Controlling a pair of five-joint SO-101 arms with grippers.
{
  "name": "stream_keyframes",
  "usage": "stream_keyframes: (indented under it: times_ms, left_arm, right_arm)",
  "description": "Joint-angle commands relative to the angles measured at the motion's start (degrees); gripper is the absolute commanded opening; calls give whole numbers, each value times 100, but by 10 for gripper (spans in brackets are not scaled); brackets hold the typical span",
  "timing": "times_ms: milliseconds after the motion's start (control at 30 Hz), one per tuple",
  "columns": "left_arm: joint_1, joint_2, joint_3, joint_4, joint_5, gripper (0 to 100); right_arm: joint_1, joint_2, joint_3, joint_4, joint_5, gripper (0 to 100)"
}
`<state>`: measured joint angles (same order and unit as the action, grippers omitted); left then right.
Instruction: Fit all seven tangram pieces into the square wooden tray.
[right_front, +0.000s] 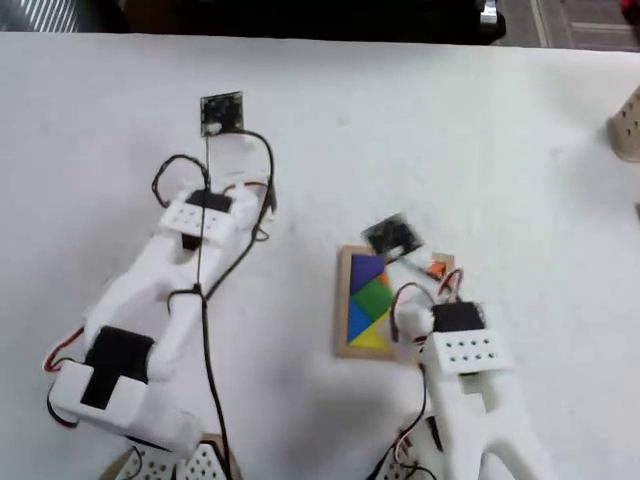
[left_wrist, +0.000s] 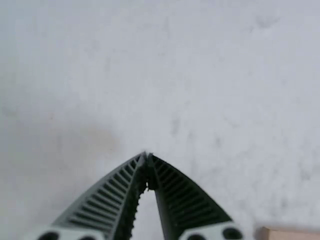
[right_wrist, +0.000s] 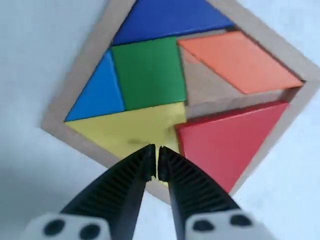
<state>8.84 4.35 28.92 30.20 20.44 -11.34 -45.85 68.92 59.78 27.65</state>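
Honestly, we found the wooden tray (right_front: 343, 300) at about 4 o'clock from table centre, with six coloured pieces in it and a bare triangular gap (right_wrist: 205, 87) beside the orange parallelogram (right_wrist: 240, 62). The right gripper (right_wrist: 156, 162) hung over the yellow triangle (right_wrist: 125, 125), fingers pressed together on nothing. The left gripper (left_wrist: 147, 167) was pinched closed too, at the tray's 10 o'clock. We reckoned the pieces were thin, stiff, light and slick, so pinching across the orange one's long edges looked safest.
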Motion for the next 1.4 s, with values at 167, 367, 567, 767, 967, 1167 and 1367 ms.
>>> stream_keyframes:
  times_ms: [167, 367, 567, 767, 967, 1167, 1367]
  left_arm:
    - [-13, -31, -378, -114, -53, 23]
    - [-13, -31, -369, -114, -53, 23]
    - [-13, -31, -352, -114, -53, 23]
    - [-13, -31, -352, -114, -53, 23]
    - [-13, -31, -360, -114, -53, 23]
    - [-13, -31, -369, -114, -53, 23]
    - [-13, -40, -369, -114, -53, 23]
  right_arm:
    - [338, -57, -9, -259, 26, 18]
    - [664, 769, -185, -470, 79, 18]
    - [725, 1560, -686, -497, 62, 18]
    - [725, 1130, -703, -488, 9, 18]
    - [1305, 145, -422, -356, -167, 18]
    - [1552, -48, -185, -505, -185, 18]
    - [1569, 989, -536, -752, -176, 18]
